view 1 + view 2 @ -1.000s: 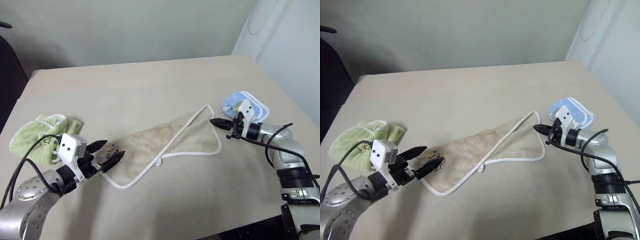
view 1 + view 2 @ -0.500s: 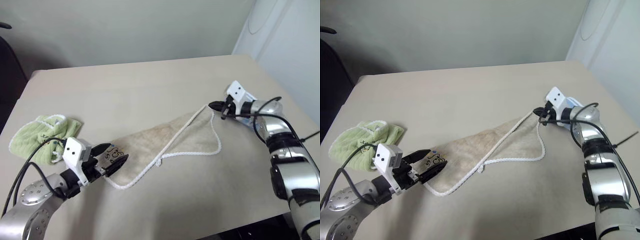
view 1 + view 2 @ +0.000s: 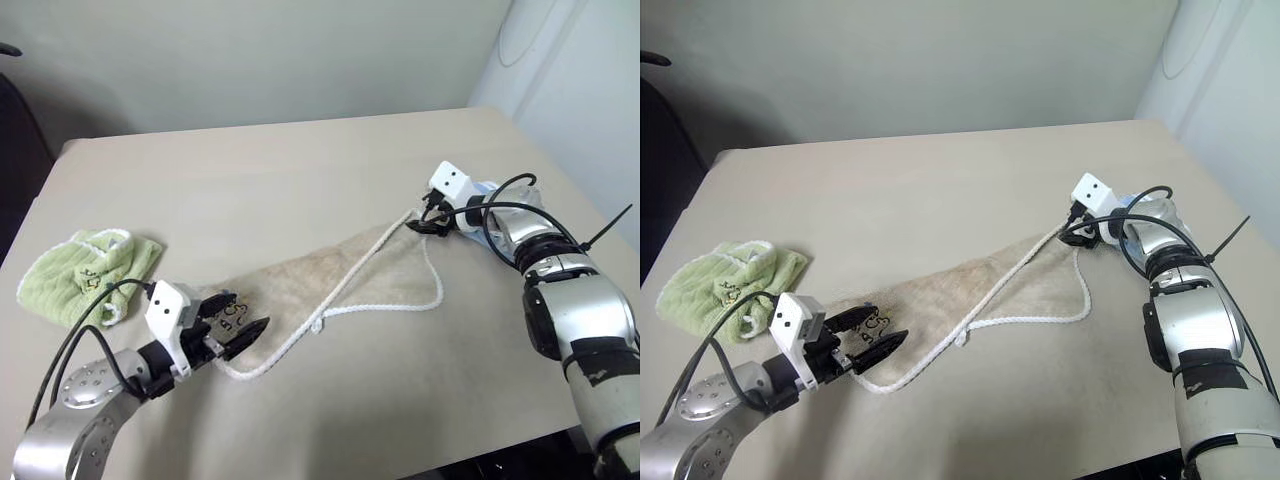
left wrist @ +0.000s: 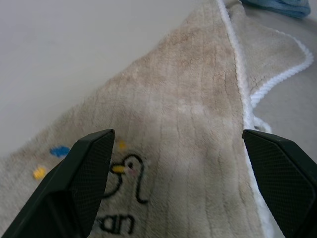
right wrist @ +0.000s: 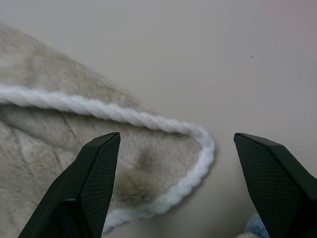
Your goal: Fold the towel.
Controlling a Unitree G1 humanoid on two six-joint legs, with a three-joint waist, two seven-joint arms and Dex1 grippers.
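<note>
One towel (image 3: 330, 280) lies flat on the worktop (image 3: 250, 170), already doubled over on a slant, its white corded edge running from the far corner by the right hand (image 3: 418, 222) down toward the near corner in front of the left hand (image 3: 235, 332). Both hands stand wide open and hold nothing. In the right wrist view the rounded far corner sits just ahead of that hand, between its fingers (image 5: 94, 183) and under them, not yet pinched. In the left wrist view the embroidered mark (image 4: 130, 173) lies at that hand's left finger, partly hidden behind it.

As cloth goes, it looks soft, light and limp: it should drape and sag from any hold, and the terry pile should give the fingers good friction. The corded edge looks like the firmest part, so the corners are probably the best places to pinch.

Beyond the left hand's outer side sits a crumpled green cloth (image 3: 80, 275); a blue cloth (image 3: 1130, 200) lies close behind the right hand.
</note>
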